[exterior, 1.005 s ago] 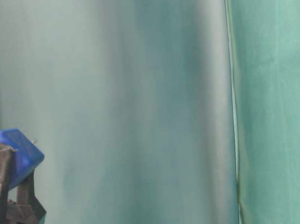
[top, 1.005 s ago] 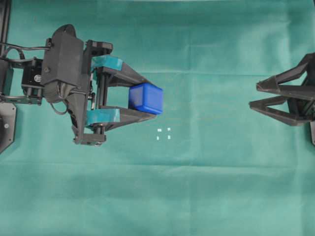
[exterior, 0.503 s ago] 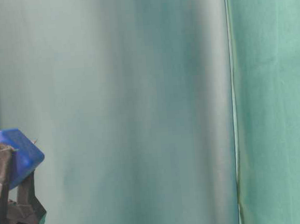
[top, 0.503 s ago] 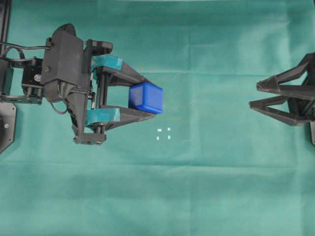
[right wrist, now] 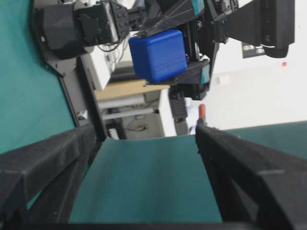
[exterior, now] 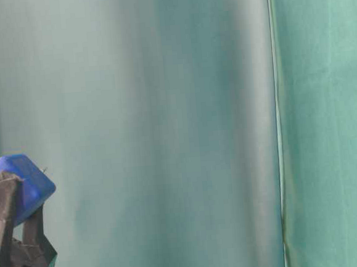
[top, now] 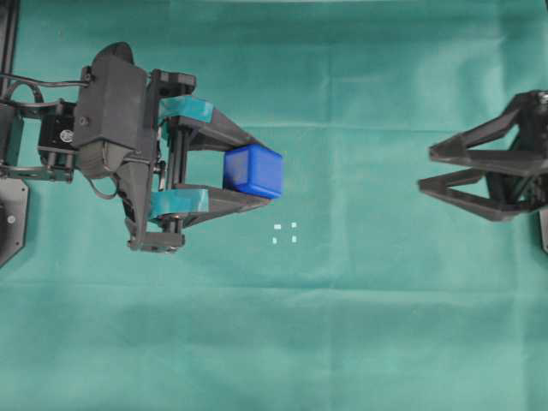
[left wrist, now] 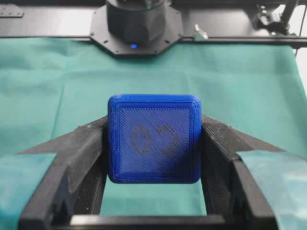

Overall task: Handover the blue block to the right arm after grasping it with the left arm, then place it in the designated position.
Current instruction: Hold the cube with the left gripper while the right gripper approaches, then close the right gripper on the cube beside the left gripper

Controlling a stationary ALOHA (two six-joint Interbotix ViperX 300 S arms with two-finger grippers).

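Left of centre, the teal-taped left hand (top: 248, 171) clamps the small bright blue plastic cube (top: 253, 171) aloft; the all-black right hand (top: 425, 169), at the right edge, gapes. A misaligned approach could knock it loose.

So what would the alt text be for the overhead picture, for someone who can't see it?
A taped black gripper on the left grips a blue block above green cloth. An open black gripper faces it from the right; four white marks sit between.
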